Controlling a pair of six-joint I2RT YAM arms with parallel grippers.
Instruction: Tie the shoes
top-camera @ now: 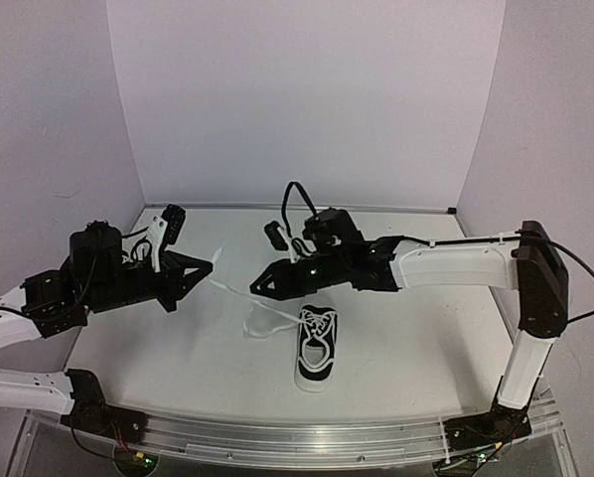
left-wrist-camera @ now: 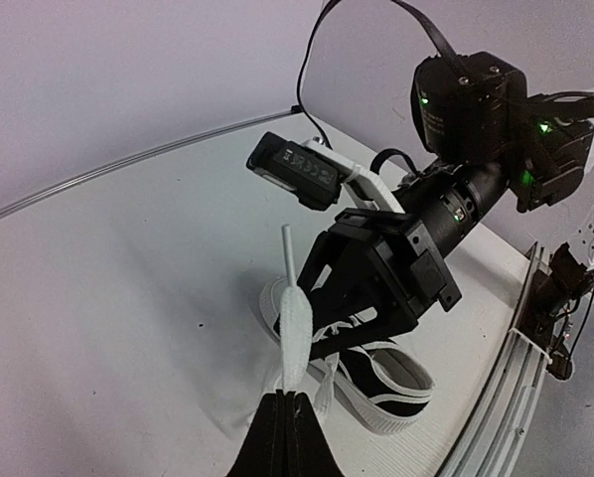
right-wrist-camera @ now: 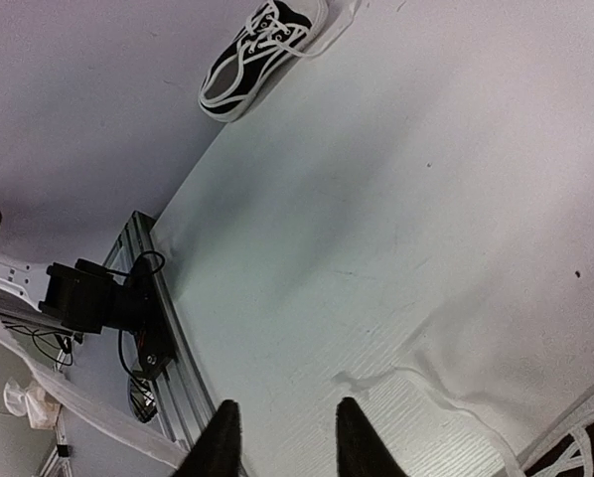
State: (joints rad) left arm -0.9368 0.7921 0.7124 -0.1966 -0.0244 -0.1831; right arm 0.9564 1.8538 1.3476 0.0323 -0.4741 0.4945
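- Shoes: you have two. The near shoe (top-camera: 317, 350) sits on the desk (top-camera: 178, 378) in front of the centre, right side up, with its length running toward the near edge.
- The second shoe (right-wrist-camera: 262, 45) shows only in the right wrist view. It lies well apart from the first, at the edge of the desk where it meets the wall (right-wrist-camera: 69, 109). In the top view the left arm covers that spot.
- Both shoes are black with white stripes, white soles and white laces.
- Laces: on the near shoe they are undone and spill off to its left across the desk. One lace (top-camera: 239, 293) rises from that loose heap and runs up to your left arm. You cannot tell from these views whether the second shoe's laces are knotted.
- Arms: two, each with one end effector, both held above the desk and pointing toward each other.
- Left end effector (left-wrist-camera: 289, 402): its fingers are pressed together and pinch that one lace a little below its tip. The flat white strand and its stiff end stand out past the fingertips. It touches nothing else.
- Right end effector (right-wrist-camera: 287, 437): its two fingers are spread with a clear gap, and only bare desk shows between them. It holds nothing.
- From the left wrist view, the right end effector hangs just above the near shoe, tilted down toward the loose laces. From its own camera only a corner of that shoe shows, at the lower right.
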